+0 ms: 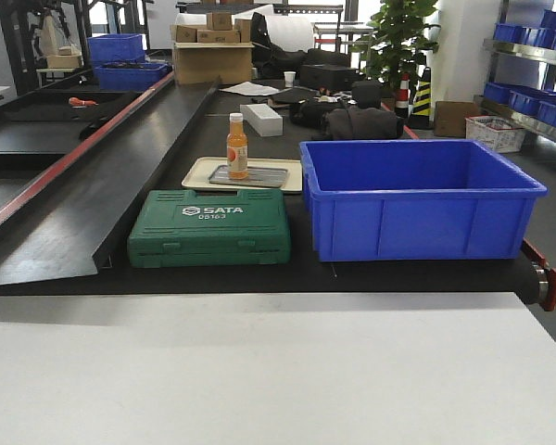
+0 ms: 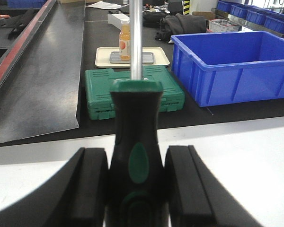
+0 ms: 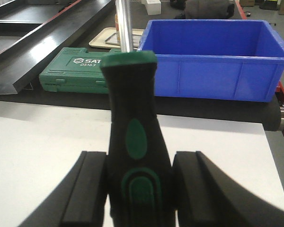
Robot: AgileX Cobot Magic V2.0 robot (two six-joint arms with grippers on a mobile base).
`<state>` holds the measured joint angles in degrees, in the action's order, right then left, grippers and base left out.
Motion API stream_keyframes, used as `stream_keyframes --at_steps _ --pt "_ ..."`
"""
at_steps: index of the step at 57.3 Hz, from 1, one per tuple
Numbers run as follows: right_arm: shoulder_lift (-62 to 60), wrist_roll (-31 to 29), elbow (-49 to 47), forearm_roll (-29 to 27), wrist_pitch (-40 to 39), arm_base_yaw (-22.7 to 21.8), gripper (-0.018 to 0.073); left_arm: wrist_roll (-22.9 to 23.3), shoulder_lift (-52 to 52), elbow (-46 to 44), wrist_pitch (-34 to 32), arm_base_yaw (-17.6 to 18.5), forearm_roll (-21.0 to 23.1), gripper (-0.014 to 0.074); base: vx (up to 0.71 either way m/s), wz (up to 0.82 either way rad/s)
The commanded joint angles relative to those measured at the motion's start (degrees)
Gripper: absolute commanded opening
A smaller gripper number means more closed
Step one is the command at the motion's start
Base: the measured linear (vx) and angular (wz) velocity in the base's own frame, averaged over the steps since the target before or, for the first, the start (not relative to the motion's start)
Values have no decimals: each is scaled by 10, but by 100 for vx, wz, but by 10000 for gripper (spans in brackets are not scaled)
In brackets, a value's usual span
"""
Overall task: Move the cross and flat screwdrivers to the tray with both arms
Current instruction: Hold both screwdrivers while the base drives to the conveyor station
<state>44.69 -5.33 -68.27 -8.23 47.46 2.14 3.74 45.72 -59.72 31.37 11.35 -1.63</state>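
Your left gripper (image 2: 136,189) is clamping one screwdriver (image 2: 135,118) by its handle, your right gripper (image 3: 139,189) is clamping the other screwdriver (image 3: 130,94), both over the white table (image 2: 236,151). Pickups are looking done; the tray is showing, and placements are waiting.

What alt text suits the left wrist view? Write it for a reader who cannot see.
A screwdriver with a chunky black handle, green trim and a steel shaft stands gripped between the two black fingers of the left gripper above a white table. Beyond lie a green plastic tool case, a deep blue plastic crate, and a beige tray holding an orange bottle.
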Motion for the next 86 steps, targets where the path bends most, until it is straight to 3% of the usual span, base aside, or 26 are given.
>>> stream_keyframes --at_steps 1,86 --pt "2 -5 -17 -5 -51 1 -9 6 -6 -21 -52 3 3 -1 0 0" --pt "2 -5 -17 -5 -51 1 -9 6 -6 -21 -51 3 3 -1 -5 -1"
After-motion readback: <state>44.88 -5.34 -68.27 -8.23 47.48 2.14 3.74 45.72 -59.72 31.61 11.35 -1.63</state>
